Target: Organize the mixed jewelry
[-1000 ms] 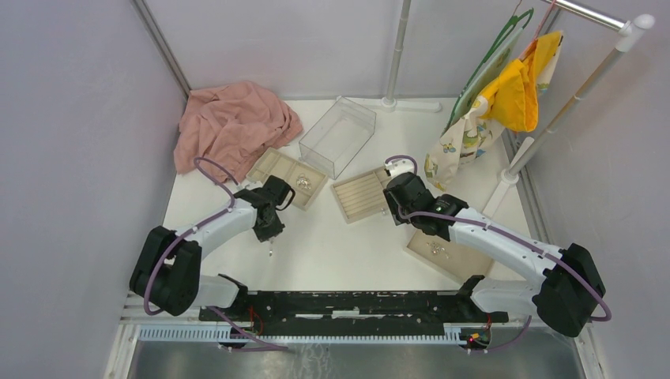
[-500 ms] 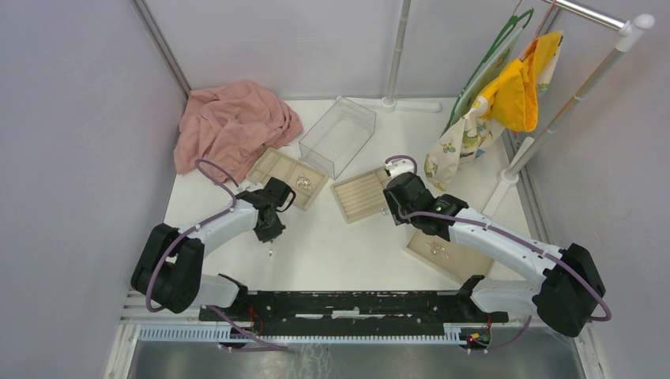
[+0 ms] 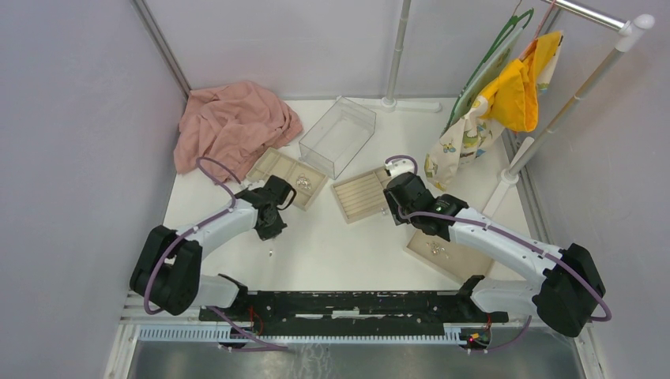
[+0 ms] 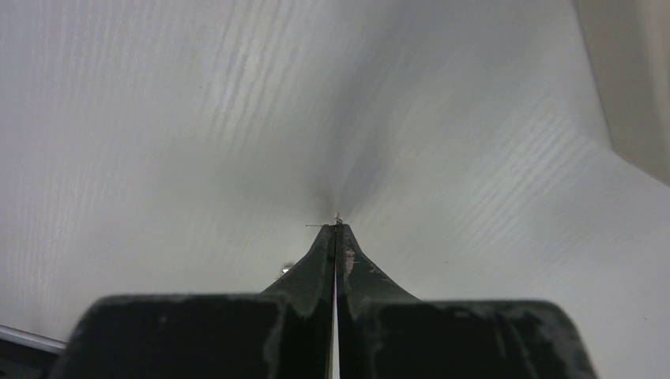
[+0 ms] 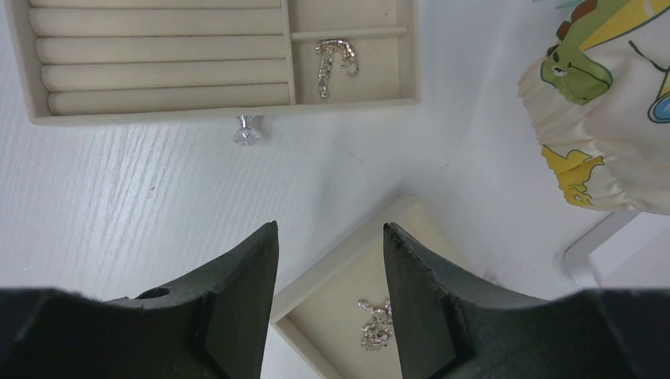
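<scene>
The mixed jewelry is scattered. My left gripper (image 4: 336, 225) (image 3: 269, 234) is shut, pinching a tiny silver earring-like piece (image 4: 337, 218) at its tips above the white table. Another small shiny piece (image 4: 286, 268) (image 3: 271, 253) lies on the table just beside it. My right gripper (image 5: 330, 227) (image 3: 400, 215) hangs open and empty over the corner of a beige tray (image 5: 332, 276) (image 3: 462, 264) holding a silver cluster (image 5: 378, 324) (image 3: 436, 249). A chain (image 5: 336, 59) lies in the ring tray (image 5: 158, 110) (image 3: 344, 207), and a crystal knob is fixed to its edge.
A third beige tray (image 3: 272, 162) with jewelry (image 3: 303, 183) sits left of centre, a clear plastic box (image 3: 338, 136) behind it. A pink cloth (image 3: 233, 126) fills the back left corner. Printed bags (image 3: 506, 87) hang from a rack on the right, a white pole (image 3: 399, 47) at the back.
My left gripper's jaws have closed onto the tiny silver piece and drawn slightly away from the loose piece on the table. The right arm has not moved.
</scene>
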Available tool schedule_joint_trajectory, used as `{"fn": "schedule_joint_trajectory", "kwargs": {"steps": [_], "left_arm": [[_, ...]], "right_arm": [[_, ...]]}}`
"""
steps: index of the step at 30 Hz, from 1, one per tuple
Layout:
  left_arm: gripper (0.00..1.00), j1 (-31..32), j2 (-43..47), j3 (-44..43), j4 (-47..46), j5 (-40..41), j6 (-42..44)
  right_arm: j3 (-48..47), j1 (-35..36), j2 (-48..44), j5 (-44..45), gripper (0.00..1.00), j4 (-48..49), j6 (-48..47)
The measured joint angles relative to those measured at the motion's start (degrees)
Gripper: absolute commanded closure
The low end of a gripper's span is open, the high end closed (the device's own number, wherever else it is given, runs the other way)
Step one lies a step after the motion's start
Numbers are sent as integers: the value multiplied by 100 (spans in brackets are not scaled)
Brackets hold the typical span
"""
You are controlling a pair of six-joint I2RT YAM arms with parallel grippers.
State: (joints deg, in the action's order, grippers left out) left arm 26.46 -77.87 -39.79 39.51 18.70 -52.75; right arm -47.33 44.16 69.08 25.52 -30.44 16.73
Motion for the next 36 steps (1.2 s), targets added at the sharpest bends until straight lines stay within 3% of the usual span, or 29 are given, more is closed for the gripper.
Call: {"fn": "schedule_joint_trajectory", "kwargs": {"steps": [7,13,22,36], "left_arm": [[98,509,177,-636,76,-282,411],[98,1239,-37,-1631,37,-551,669],[98,1908,-1097,-2892,-339,-990,890],[98,2028,-3152,-5077,-927,-1333,1344]], "right_arm": [[0,-70,-107,26,42,-2,92],[-13,-575,-424,-24,41,-39,249],[-13,-1572,-872,-610,41,-160,411],[-9,-1670,-1204,-817,43,-417,507]]}}
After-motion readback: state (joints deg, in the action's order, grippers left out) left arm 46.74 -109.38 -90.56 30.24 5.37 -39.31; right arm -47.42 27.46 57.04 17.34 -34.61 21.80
